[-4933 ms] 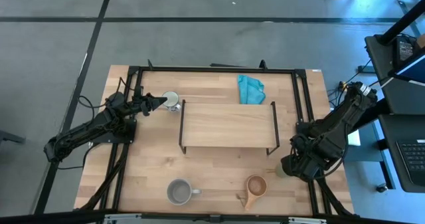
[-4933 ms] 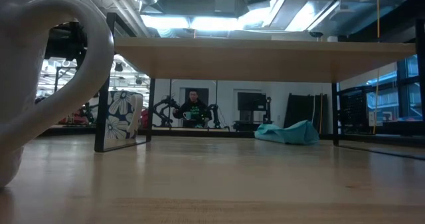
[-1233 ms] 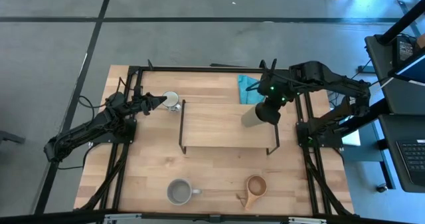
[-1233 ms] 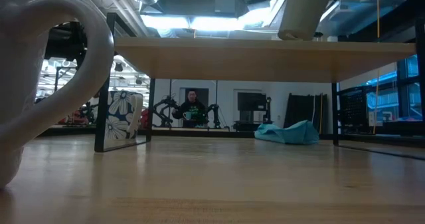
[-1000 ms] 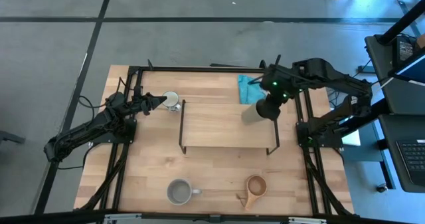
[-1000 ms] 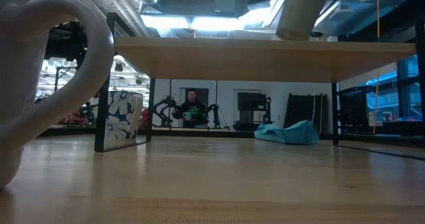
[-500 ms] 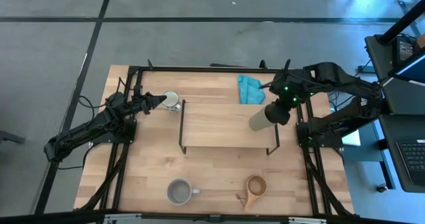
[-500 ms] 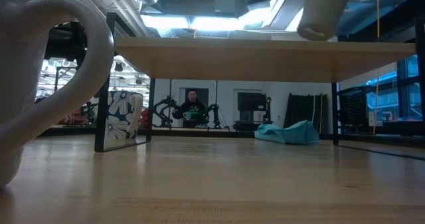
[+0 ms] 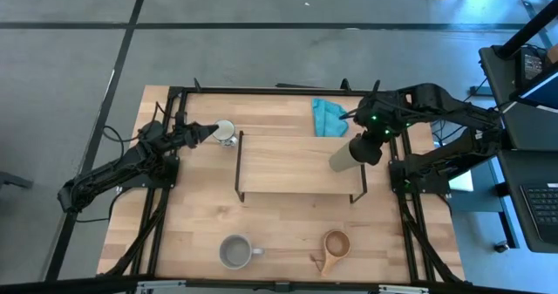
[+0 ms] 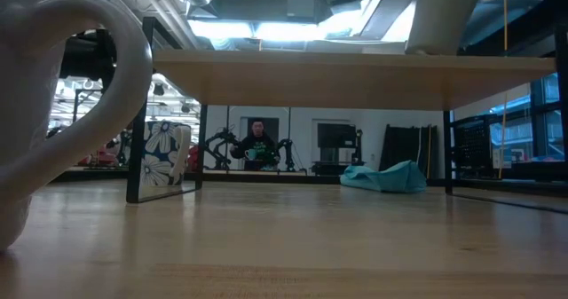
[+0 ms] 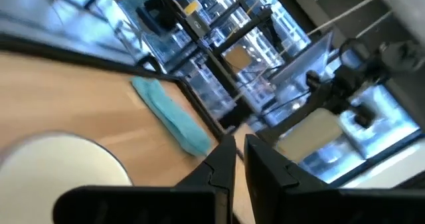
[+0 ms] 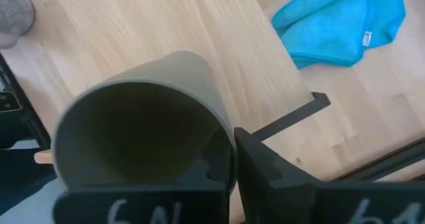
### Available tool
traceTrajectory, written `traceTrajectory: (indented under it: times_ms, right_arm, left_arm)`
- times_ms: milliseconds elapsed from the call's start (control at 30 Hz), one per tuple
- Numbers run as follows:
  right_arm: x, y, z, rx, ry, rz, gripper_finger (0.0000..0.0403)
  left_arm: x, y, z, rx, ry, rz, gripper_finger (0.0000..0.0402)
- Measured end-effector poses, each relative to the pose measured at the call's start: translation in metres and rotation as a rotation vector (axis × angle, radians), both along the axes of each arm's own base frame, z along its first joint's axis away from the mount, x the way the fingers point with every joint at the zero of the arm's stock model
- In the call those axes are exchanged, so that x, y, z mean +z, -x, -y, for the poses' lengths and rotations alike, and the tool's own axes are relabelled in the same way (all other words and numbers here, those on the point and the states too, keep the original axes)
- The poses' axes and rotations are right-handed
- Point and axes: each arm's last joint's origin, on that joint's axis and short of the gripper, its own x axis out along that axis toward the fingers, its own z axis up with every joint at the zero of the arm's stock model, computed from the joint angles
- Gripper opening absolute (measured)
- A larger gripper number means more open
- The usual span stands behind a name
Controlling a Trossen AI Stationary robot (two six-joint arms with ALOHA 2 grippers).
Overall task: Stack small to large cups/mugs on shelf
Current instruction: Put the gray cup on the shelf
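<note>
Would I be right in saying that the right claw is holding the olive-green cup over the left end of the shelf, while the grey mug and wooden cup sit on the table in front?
Not quite: the high view shows the right claw holding the olive-green cup over the right end of the shelf, not the left. The grey mug and wooden cup do sit on the table in front.

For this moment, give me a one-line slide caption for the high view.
Right gripper holds the olive-green cup tilted over the shelf's right end.

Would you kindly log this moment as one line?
right gripper: shut on olive-green cup, tilted over shelf right end | left gripper: beside white cup, rear left | grey mug, wooden cup: front
</note>
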Motion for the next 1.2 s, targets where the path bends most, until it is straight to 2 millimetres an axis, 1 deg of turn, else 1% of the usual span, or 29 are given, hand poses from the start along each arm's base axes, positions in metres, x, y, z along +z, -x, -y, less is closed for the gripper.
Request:
traceTrajectory:
  times_ms: [67, 133, 200, 267, 367, 433, 533, 600, 667, 733, 833, 967, 1067, 1200]
  right_arm:
    - [0.0, 0.0, 0.0, 0.003, 0.003, -0.001, 0.0014]
    - [0.0, 0.0, 0.0, 0.002, 0.009, -0.002, 0.0014]
    - [0.0, 0.0, 0.001, -0.001, 0.011, -0.002, 0.0014]
    - [0.0, 0.0, 0.001, -0.003, 0.012, -0.002, 0.0014]
    - [-0.001, -0.001, 0.001, -0.002, 0.013, -0.005, 0.0014]
    - [-0.001, -0.002, 0.001, 0.006, 0.02, -0.007, 0.0014]
    - [-0.001, -0.001, 0.002, 0.032, 0.052, -0.011, 0.0014]
    - [-0.001, -0.001, 0.002, 0.041, 0.074, -0.013, 0.0014]
    - [-0.001, -0.001, 0.003, 0.05, 0.093, -0.015, 0.0014]
    - [-0.001, -0.001, 0.003, 0.05, 0.095, -0.015, 0.0014]
    - [-0.001, -0.001, 0.003, 0.048, 0.094, -0.015, 0.0014]
    - [-0.001, -0.001, 0.003, 0.04, 0.091, -0.015, 0.0014]
    - [-0.001, -0.001, 0.003, 0.038, 0.089, -0.015, 0.0014]
    - [-0.001, -0.001, 0.003, 0.038, 0.085, -0.014, 0.0014]
  left_arm:
    - [0.005, 0.0, 0.002, -0.06, 0.002, 0.058, 0.0027]
    - [0.02, 0.001, 0.007, -0.157, -0.099, 0.142, 0.0028]
    - [0.043, 0.005, 0.011, -0.194, -0.204, 0.22, 0.0028]
    - [0.068, 0.01, 0.016, -0.183, -0.294, 0.258, 0.0028]
    - [0.099, 0.017, 0.021, -0.172, -0.366, 0.217, 0.0028]
    - [0.117, 0.019, 0.023, -0.205, -0.39, 0.19, 0.0028]
    - [0.142, 0.016, 0.024, -0.285, -0.417, 0.163, 0.0028]
    - [0.156, 0.009, 0.021, -0.341, -0.424, 0.143, 0.0028]
    - [0.166, -0.003, 0.016, -0.402, -0.416, 0.113, 0.0028]
    - [0.172, -0.021, 0.009, -0.481, -0.392, 0.077, 0.0028]
    - [0.174, -0.056, 0.0, -0.597, -0.358, 0.008, 0.0028]
    - [0.181, -0.105, -0.006, -0.71, -0.385, -0.047, 0.0028]
    - [0.187, -0.136, -0.011, -0.775, -0.415, -0.059, 0.0028]
    - [0.183, -0.174, -0.019, -0.855, -0.38, -0.092, 0.0028]
